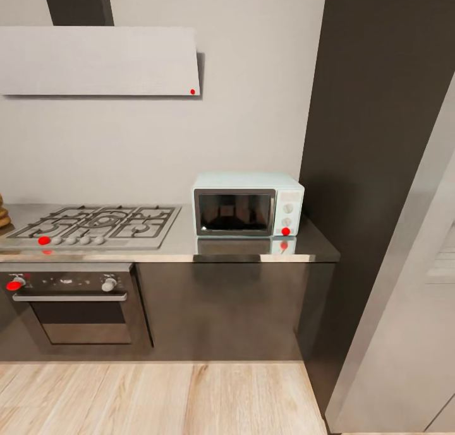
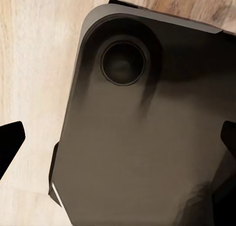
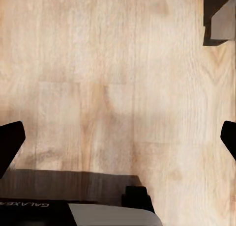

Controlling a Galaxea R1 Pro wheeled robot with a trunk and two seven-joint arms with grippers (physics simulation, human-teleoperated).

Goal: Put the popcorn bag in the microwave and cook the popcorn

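While the wood floor (image 1: 158, 397) spreads wide below, the grey countertop (image 1: 253, 249) runs along the wall. On it sit a gas stove (image 1: 95, 225) and the small blue microwave (image 1: 248, 203), door closed, near the right end. Both the left gripper (image 2: 118, 142) and right gripper (image 3: 118, 142) hang over the floor, fingers far apart, holding nothing.

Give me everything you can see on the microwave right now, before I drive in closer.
The microwave is a small pale-blue box standing upright on the grey glossy countertop, right of the gas hob and close to the dark tall panel on its right. Its dark glass door with a grey frame is shut. The white control panel on its right side carries two round knobs and a red light at the bottom. Its front reflects in the counter surface. Nothing touches it besides the countertop.
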